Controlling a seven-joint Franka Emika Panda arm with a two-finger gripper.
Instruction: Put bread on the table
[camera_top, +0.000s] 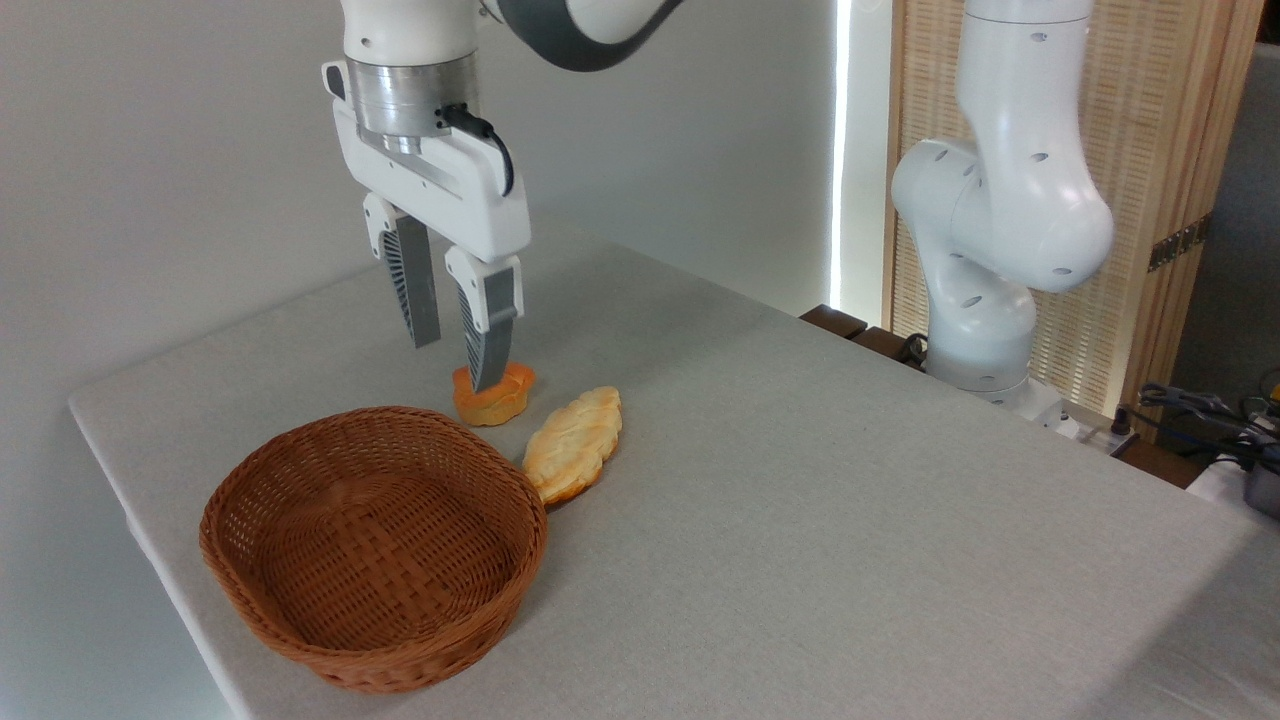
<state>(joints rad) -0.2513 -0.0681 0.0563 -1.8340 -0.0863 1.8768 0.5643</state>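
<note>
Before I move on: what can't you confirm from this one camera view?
- Part of the small round golden-orange bun: the front finger of the open gripper covers it.
- The flat leaf-shaped pastry's near end: behind the brown wicker basket's rim.
- The grey cloth table's near edge: cut off by the frame.

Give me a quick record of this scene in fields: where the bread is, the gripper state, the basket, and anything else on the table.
bread: on the table, beyond the basket
gripper: open, fingers apart, directly over the bread; contact unclear
basket: brown wicker, empty, near the front left edge
pastry: flat, leaf-shaped, lying right of the basket, beside the bread
</note>
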